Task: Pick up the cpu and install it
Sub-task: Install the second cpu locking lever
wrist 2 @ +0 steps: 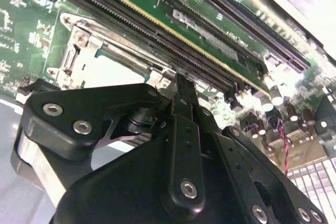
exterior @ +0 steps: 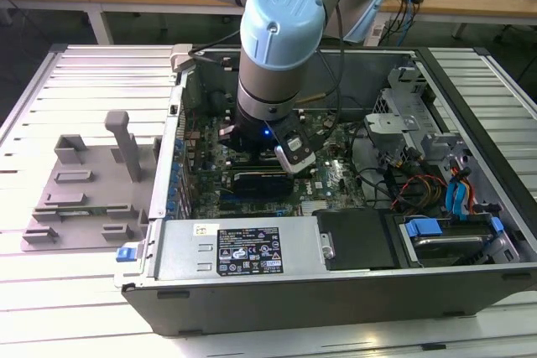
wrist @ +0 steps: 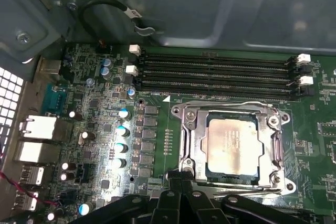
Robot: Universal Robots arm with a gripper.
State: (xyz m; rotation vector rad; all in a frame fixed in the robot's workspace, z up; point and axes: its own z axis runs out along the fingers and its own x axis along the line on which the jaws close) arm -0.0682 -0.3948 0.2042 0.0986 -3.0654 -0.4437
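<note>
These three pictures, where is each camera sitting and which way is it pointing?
Exterior view: off the arm, above the open computer case, looking down; the arm reaches into the case.
First wrist view: on the arm, looking down at the motherboard; the cpu sits in its socket frame, the gripper beside it.
Second wrist view: on the arm, low and slanted across the memory slots; gripper linkage up close.
Both wrist views share the socket frame, slots and gripper.

Arm (exterior: 281,39) stood vertical, wrist pointed down at a tilt; gripper (wrist 2: 181,93) fingers (wrist 2: 184,129) were pressed together at the tips, nothing btwn them.
</note>
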